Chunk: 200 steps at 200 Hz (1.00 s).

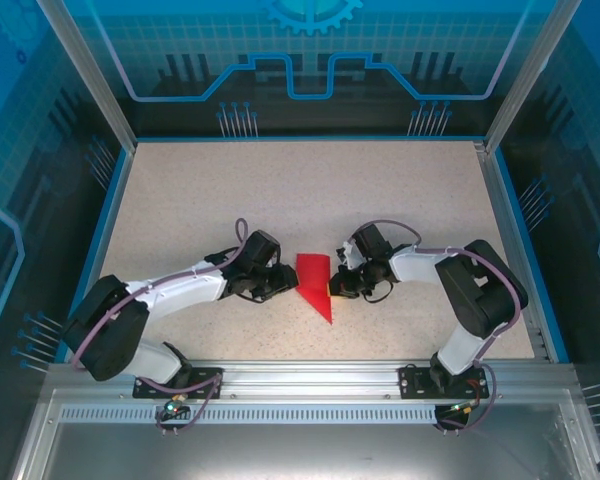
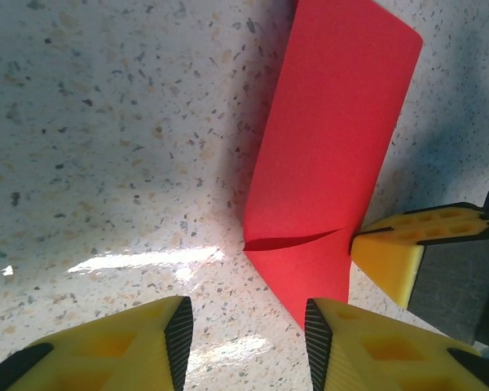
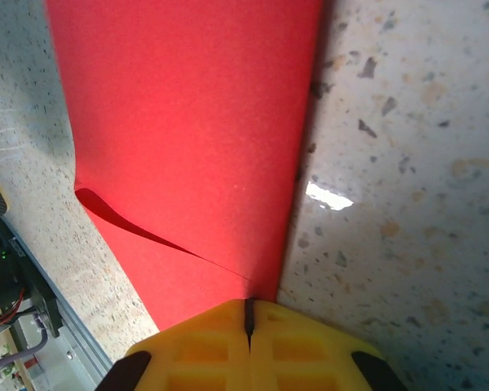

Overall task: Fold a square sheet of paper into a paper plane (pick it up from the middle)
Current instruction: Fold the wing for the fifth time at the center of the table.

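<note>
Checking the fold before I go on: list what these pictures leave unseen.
- Top view: red paper creases, too small.
- Left wrist: paper's tip, behind a finger of the left gripper.
- Right wrist: paper's far end, cut by the top edge; its pinched edge, inside the shut right gripper.

The bench (image 1: 180, 200) is lit brightly and evenly from above. White glare streaks are seen beyond the left fingers (image 2: 106, 350), which are slightly blurred. A glint is caught beyond the right fingers (image 3: 204, 346); a shadow is cast beside the red paper (image 2: 334, 122).
</note>
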Each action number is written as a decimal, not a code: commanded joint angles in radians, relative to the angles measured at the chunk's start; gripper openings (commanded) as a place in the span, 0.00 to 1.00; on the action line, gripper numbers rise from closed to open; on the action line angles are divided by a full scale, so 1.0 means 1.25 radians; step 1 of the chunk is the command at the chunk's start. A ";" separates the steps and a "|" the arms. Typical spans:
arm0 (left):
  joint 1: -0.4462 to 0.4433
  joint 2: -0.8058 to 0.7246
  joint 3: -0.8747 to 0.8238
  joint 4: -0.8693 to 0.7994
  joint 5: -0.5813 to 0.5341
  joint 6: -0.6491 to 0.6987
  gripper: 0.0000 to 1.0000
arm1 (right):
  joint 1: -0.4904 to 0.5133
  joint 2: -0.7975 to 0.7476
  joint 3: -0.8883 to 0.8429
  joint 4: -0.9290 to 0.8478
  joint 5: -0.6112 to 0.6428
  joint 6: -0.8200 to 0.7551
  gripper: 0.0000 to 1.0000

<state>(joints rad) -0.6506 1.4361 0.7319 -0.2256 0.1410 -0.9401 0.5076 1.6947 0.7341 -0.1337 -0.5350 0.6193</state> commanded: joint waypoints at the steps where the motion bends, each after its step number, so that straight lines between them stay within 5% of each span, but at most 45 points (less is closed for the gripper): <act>1: 0.004 0.013 0.027 0.010 0.026 0.011 0.48 | -0.010 0.014 -0.006 0.021 -0.025 -0.013 0.05; 130: -0.005 0.160 0.039 0.165 0.093 -0.060 0.50 | -0.032 0.030 -0.040 0.044 -0.014 -0.001 0.04; 200: -0.014 0.168 0.040 0.211 0.106 -0.061 0.31 | -0.045 0.012 -0.041 0.051 -0.030 0.003 0.07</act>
<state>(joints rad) -0.6582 1.6371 0.7513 0.0067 0.2459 -1.0153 0.4702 1.7115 0.6991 -0.0505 -0.5892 0.6205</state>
